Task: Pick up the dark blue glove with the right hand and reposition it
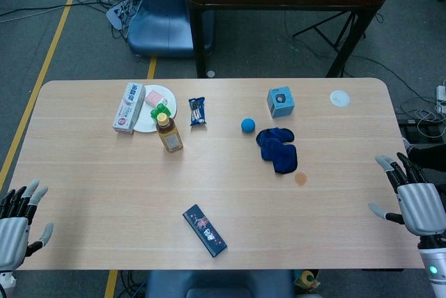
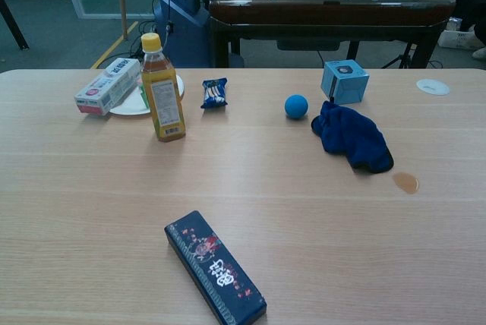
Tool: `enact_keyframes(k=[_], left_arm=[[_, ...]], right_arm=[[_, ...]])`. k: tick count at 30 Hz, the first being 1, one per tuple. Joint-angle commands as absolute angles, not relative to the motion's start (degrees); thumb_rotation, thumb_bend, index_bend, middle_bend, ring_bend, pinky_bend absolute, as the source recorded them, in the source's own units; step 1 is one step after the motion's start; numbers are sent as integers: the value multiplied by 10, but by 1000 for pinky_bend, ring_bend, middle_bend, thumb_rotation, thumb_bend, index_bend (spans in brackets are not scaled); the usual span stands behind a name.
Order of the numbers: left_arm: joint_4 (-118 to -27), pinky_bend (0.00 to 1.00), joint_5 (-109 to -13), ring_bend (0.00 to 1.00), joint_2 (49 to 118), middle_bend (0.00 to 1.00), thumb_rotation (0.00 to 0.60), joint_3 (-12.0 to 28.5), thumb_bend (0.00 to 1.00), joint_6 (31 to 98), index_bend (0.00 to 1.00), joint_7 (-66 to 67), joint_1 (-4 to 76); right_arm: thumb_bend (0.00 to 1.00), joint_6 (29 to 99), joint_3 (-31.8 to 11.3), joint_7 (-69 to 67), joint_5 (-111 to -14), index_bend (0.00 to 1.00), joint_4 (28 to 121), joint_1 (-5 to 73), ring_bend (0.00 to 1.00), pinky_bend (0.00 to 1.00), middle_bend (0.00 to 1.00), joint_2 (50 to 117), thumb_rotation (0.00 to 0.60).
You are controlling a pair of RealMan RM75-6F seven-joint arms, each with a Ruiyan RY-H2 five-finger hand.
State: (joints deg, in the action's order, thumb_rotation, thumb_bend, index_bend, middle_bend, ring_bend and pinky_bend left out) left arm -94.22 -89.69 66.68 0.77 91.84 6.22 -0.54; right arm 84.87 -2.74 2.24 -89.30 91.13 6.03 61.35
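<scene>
The dark blue glove (image 1: 277, 148) lies crumpled on the table right of centre, also seen in the chest view (image 2: 351, 137). My right hand (image 1: 414, 197) hovers at the table's right edge, open with fingers spread, well to the right of the glove and holding nothing. At the near left corner my left hand (image 1: 17, 221) is open too, far from the glove. Neither hand shows in the chest view.
A blue ball (image 1: 248, 125) and a light blue box (image 1: 281, 102) sit just beyond the glove. A tea bottle (image 1: 168, 133), white plate (image 1: 143, 122), white-red carton (image 1: 129, 107), snack packet (image 1: 198, 111), dark flat box (image 1: 205, 230), white disc (image 1: 339, 97) and orange spot (image 1: 300, 179) share the table.
</scene>
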Motion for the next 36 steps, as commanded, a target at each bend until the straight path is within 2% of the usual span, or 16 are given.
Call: enact_keyframes(k=[1, 14, 24, 33, 36], left_arm=[[-942, 0, -896, 41, 667, 1, 600, 8, 334, 918, 113, 62, -6], [-941, 0, -897, 40, 667, 1, 600, 7, 335, 922, 113, 60, -8], [-941, 0, -901, 41, 666, 1, 600, 6, 335, 927, 113, 59, -12], [-940, 0, -901, 41, 666, 1, 600, 5, 335, 933, 113, 57, -17], [-939, 0, -901, 41, 665, 1, 600, 5, 335, 935, 113, 57, -18]], right_arm=[[127, 847, -27, 23, -893, 127, 912, 61, 64, 143, 186, 614, 600], [127, 822, -31, 27, -896, 127, 914, 81, 64, 143, 186, 615, 600], [127, 696, -63, 67, -859, 127, 945, 169, 71, 143, 187, 619, 600], [127, 556, -101, 123, -776, 127, 924, 277, 73, 143, 187, 680, 600], [161, 516, -108, 145, -743, 127, 896, 309, 81, 143, 189, 709, 600]])
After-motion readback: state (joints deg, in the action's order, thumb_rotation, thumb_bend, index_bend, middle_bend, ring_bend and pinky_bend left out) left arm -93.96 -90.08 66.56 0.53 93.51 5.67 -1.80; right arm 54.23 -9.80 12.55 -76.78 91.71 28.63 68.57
